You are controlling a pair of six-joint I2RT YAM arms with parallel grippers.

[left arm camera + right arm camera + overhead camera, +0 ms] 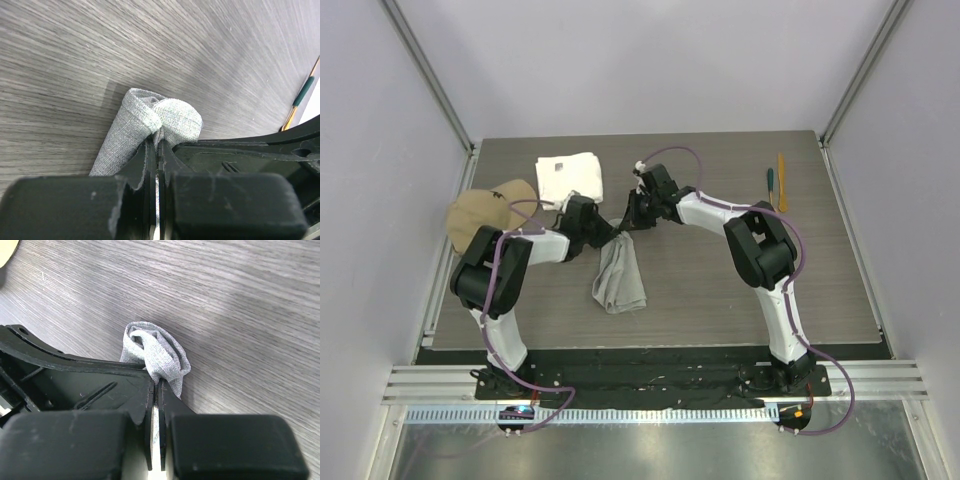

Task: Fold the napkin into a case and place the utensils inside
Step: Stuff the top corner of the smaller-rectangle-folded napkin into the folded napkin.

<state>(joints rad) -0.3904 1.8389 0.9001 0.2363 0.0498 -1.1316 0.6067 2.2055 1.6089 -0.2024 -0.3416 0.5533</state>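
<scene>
At the near edge, the two arm bases [640,378] sit bolted side by side, and both arms reach inward over the dark wood-grain tabletop [720,290]. Between them, about mid-depth, is the napkin [619,280], a light-grey cloth gathered into a loose, rumpled bundle that widens toward the near side and narrows to a point at its far end. From above I cannot tell whether its near end rests on the surface or hangs just over it.

That far point is where the arms meet. The left pincer [611,234] is closed narrow on a rolled edge of the cloth; its wrist view shows the fabric pinched between fingers that almost touch. The right pincer [629,226], just beside it, is likewise clamped on a crumpled fold of the same cloth.

Farther back on the left, a tan cap [490,212] lies at the tabletop's edge, and a white towel [568,178] lies folded square beyond it. Well apart on the far right, a teal-handled utensil [770,184] and an orange-yellow utensil [782,180] lie side by side, roughly parallel.
</scene>
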